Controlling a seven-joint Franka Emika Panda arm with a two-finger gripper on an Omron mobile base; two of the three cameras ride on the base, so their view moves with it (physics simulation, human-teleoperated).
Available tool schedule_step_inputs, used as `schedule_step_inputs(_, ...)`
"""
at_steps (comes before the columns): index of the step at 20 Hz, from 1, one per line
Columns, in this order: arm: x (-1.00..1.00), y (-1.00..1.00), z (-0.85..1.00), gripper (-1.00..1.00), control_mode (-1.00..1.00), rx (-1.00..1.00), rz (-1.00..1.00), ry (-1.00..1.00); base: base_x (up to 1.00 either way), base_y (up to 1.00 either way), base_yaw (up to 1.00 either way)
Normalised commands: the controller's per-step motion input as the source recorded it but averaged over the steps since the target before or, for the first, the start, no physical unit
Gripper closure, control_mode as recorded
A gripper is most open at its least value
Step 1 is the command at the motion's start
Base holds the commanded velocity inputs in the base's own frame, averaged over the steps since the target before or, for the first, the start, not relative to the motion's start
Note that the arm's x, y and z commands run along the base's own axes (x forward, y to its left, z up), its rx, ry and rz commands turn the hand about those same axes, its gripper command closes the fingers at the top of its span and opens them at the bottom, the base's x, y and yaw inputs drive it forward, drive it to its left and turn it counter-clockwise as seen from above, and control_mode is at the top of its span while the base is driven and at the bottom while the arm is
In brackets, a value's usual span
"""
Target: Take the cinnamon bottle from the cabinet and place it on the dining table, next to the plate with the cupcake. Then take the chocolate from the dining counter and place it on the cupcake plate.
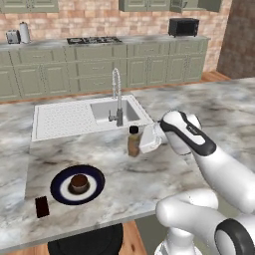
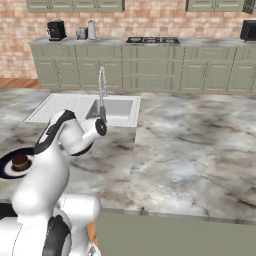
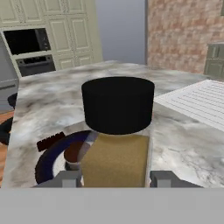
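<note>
The cinnamon bottle (image 1: pixel 133 142), clear with brown powder and a black cap, stands upright just above or on the marble dining counter (image 1: pixel 149 174); I cannot tell which. My gripper (image 1: pixel 140 143) is shut on it from the right. In the hand view the bottle (image 3: pixel 116 140) sits between both fingertips (image 3: pixel 70 178). The dark blue plate (image 1: pixel 60 191) with the cupcake (image 1: pixel 78 183) lies to the bottle's front left. The chocolate (image 1: pixel 42 206), a dark bar, lies on the counter left of the plate. Beyond the bottle the hand view shows the plate (image 3: pixel 46 164), cupcake (image 3: pixel 72 154) and chocolate (image 3: pixel 50 141).
A white sink (image 1: pixel 107 110) with a tall faucet (image 1: pixel 117 97) and a drainboard (image 1: pixel 60 119) sits just behind the bottle. The counter's front edge runs close below the plate, with a dark stool (image 1: pixel 84 241) under it. Cabinets and a stove line the far wall.
</note>
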Motion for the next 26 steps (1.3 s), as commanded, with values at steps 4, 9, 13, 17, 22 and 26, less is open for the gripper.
schedule_step_inputs(4, -0.08, 0.23, -0.37, 1.00, -1.00, -0.03, 0.08, 0.12, 0.00, 0.00, 0.00)
schedule_step_inputs(9, 0.00, 0.26, -0.41, 1.00, -1.00, 0.00, 0.01, 0.00, 0.00, 0.00, 0.00)
schedule_step_inputs(13, 0.00, 0.48, -0.60, 1.00, -1.00, 0.00, 0.00, 0.00, 0.00, 0.00, 0.00)
schedule_step_inputs(17, 0.00, 0.42, -0.65, 1.00, -1.00, 0.00, 0.00, 0.00, 0.00, 0.00, 0.00)
schedule_step_inputs(22, 0.04, 0.36, -0.43, 1.00, -1.00, 0.00, 0.00, 0.00, 0.00, 0.00, 0.00)
schedule_step_inputs(26, 0.10, 0.08, -0.26, 1.00, -1.00, 0.00, 0.00, 0.00, 0.00, 0.00, 0.00)
